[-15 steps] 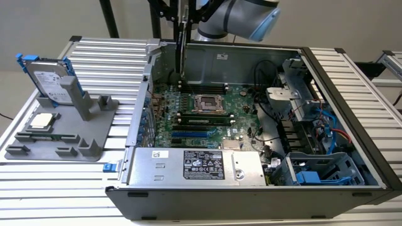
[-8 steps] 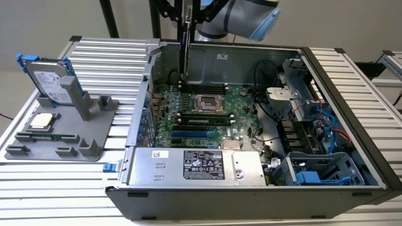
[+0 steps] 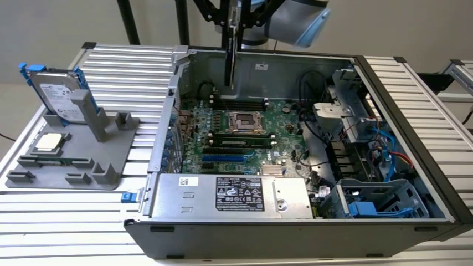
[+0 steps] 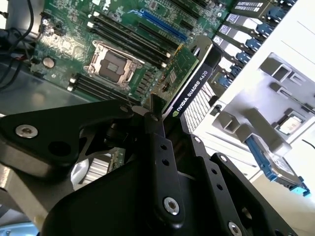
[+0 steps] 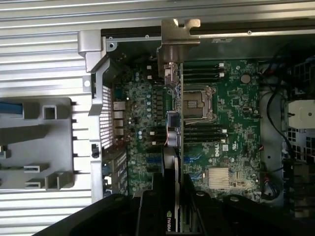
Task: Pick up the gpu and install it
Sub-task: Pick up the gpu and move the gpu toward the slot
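Slatted aluminium bench (image 3: 66, 221) carries a grey fixture (image 3: 88, 148) at the exterior view's left edge, with a drive (image 3: 59, 97) standing in it, and an open case (image 3: 296, 238) toward the right edge. Inside the case the power supply (image 3: 229, 194) lies nearest, then the motherboard (image 3: 244, 141) with its bare socket (image 3: 244, 121). Over the motherboard's far part, close to the case's far wall, the gpu (image 3: 230, 55) hangs upright and edge-on, clear of the slots below. It is clamped in the gripper (image 3: 234, 22), which comes down from above. In both wrist views the jaws press on the card's two flat faces, one against the green board side and one against the black cooler. The gpu (image 4: 194, 86) reaches out past the fingertips, and its silver bracket (image 5: 174, 34) is at the end toward the case wall. It looks light and stiff but fragile. The cooler block and the board's bare margins seem the safe places to grip, away from the contact edge and small components. A grip this far toward one end may let it tilt.
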Controlling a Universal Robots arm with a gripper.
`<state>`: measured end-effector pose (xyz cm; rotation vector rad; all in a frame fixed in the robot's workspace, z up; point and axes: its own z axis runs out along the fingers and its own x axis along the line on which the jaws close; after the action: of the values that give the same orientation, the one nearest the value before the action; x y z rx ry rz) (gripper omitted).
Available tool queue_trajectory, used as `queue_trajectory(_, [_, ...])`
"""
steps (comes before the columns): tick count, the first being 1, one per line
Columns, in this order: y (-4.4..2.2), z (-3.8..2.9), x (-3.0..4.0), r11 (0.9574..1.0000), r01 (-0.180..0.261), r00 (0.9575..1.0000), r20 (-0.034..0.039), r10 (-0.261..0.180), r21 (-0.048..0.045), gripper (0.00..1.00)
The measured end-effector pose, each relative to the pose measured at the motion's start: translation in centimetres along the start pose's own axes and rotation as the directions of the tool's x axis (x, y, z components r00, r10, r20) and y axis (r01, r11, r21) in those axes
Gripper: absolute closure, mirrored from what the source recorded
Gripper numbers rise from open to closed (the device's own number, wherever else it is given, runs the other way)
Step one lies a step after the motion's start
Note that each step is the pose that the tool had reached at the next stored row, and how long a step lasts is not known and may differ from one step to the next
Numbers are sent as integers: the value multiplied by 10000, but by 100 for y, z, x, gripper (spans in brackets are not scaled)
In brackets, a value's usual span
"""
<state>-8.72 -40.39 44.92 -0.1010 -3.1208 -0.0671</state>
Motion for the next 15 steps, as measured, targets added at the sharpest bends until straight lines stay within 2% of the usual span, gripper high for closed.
queue_trajectory(15, [22,-6,-353,10000,0,10000,-15,0,2,100])
